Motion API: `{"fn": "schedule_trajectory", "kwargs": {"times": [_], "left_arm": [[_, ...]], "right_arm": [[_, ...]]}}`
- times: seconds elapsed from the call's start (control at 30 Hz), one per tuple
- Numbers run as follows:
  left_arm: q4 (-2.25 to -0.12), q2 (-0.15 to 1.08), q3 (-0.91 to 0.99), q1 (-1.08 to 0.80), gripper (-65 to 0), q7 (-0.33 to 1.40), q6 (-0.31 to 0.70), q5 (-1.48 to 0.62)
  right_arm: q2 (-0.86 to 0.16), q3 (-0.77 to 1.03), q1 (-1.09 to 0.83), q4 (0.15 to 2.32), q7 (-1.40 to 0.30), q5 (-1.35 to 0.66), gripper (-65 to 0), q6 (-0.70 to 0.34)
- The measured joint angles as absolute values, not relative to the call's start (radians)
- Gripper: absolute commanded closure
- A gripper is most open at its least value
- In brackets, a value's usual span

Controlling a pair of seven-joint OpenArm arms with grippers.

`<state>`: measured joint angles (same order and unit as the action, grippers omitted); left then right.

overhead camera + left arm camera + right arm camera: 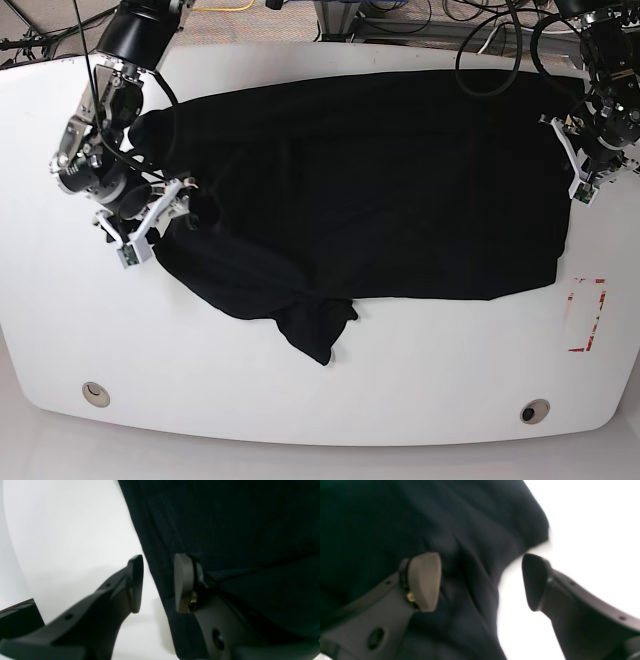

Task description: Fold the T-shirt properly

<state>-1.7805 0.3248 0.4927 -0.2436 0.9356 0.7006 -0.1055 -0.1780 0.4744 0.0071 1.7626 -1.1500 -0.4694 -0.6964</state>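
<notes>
Nothing between right tool [481, 582] fingers

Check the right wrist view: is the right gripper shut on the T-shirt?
No, the right gripper stands open, its fingertips well apart over the T-shirt edge.

The plain black T-shirt [370, 185] is spread crosswise over the white tabletop [320, 380], mostly flat, with one bunched sleeve trailing toward the near edge.
</notes>
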Motion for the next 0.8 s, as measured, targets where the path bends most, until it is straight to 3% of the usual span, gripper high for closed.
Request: {"fn": "schedule_trajectory", "kwargs": {"times": [0.23,0.4,0.57,0.8], "left_arm": [[-1.862,0.250,0.482,-0.241,-19.7,0.947,0.697,-0.102],[-1.945,0.188,0.337,-0.217,-19.7,0.947,0.697,-0.105],[-1.980,0.125,0.187,-0.153,-19.9,0.935,0.702,-0.103],[-1.947,0.020,-0.011,-0.054,-20.1,0.942,0.698,-0.086]], "right_arm": [[-0.158,0.521,-0.146,1.925,-1.195,-0.471,-31.5,-0.695],[-0.130,0.520,-0.204,1.942,-1.182,-0.471,-24.9,-0.698],[-0.133,0.516,-0.237,1.900,-1.084,-0.471,-22.8,-0.698],[-0.142,0.516,-0.243,1.819,-1.076,-0.468,-22.5,-0.697]]}}
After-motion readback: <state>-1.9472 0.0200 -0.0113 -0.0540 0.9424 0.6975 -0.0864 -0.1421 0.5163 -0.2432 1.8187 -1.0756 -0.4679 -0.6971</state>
